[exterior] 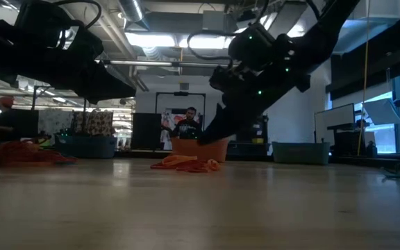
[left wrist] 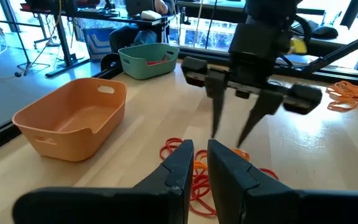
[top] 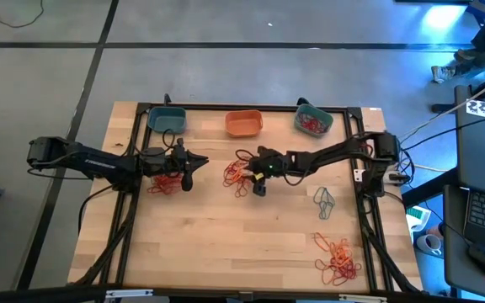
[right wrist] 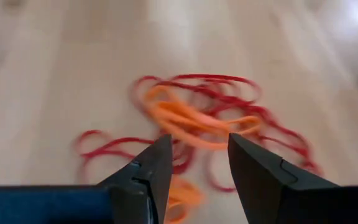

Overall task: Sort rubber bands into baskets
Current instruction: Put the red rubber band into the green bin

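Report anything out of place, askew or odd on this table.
Nothing damaged or spilled. One oddity: the right teal basket sits askew, turned out of line with the orange basket and left teal basket. Loose rubber bands still lie in unsorted piles.

In the right wrist view the red and orange rubber bands [right wrist: 197, 121] ahead of the parted jaws are blurred, so single loops cannot be counted, and the nearest strands pass out of sight beneath the jaws. The left arm's own jaws hide part of the same tangle.
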